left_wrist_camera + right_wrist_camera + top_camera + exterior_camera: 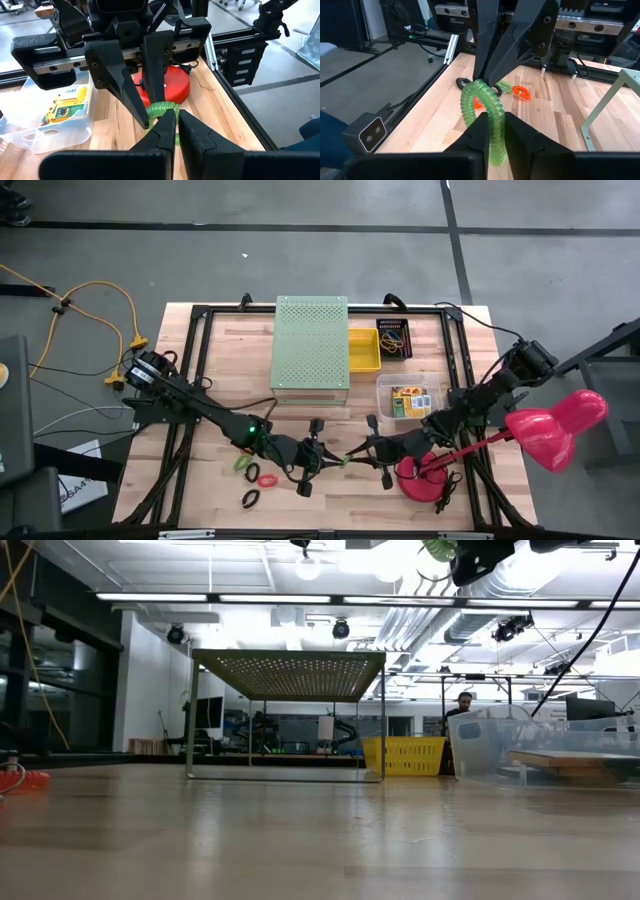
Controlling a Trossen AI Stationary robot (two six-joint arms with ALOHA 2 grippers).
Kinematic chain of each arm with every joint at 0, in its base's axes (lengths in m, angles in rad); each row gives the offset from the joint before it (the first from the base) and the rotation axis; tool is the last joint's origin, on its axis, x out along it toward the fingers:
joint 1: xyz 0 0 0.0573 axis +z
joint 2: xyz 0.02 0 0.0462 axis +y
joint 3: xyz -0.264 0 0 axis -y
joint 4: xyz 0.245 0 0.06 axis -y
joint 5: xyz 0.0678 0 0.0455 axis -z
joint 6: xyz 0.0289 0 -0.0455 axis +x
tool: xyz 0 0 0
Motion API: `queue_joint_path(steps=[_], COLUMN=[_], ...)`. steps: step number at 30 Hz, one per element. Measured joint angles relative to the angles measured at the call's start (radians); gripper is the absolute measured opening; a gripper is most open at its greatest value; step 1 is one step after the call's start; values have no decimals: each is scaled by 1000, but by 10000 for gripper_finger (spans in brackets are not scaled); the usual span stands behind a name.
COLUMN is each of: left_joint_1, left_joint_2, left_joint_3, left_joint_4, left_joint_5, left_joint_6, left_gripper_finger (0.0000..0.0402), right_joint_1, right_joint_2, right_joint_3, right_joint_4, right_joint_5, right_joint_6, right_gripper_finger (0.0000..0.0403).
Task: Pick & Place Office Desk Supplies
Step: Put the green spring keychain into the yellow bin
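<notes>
A green coiled elastic band [346, 458] hangs in the air between my two grippers, above the table's near middle. My left gripper [325, 458] comes from the left and is shut on one end. My right gripper [368, 452] faces it from the right, shut on the other end. More bands lie flat on the wood: green [243, 464], red [266, 478] and black [250, 498]. Two yellow-and-green crayon boxes [411, 401] lie in a clear container [388, 383]. More bands sit in a black tray [393, 340]. My left gripper [175, 114] pinches the green band's end [162, 107] between its two fingers, coming level from the table's left. The band is lifted clear of the table. My right gripper [492, 120] pinches the band's other end [496, 131] between its two fingers, level from the table's right. The coil arches up from them to the left gripper's fingers [487, 65], clear of the table.
A large pale-green perforated box [311, 345] stands at the far middle, with a yellow bin [363, 348] beside it. The pink lamp [555, 425] leans over the right edge and its red base [420, 478] stands just behind my right gripper. A black frame [200, 315] rims the table.
</notes>
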Motion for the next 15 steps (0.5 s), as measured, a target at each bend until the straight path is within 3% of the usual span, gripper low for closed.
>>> queue_joint_path(steps=[9, 15], left_joint_1=[0, 0], left_joint_2=[0, 0], left_joint_3=[0, 0], left_joint_4=[-1, -1], left_joint_5=[7, 34], left_joint_6=[-6, -2], left_gripper_finger=[16, 63], right_joint_1=[0, 0], right_joint_2=[0, 0], right_joint_3=[0, 0], right_joint_4=[0, -1], right_joint_5=[-4, -5], right_joint_6=[0, 0], right_gripper_finger=[20, 22])
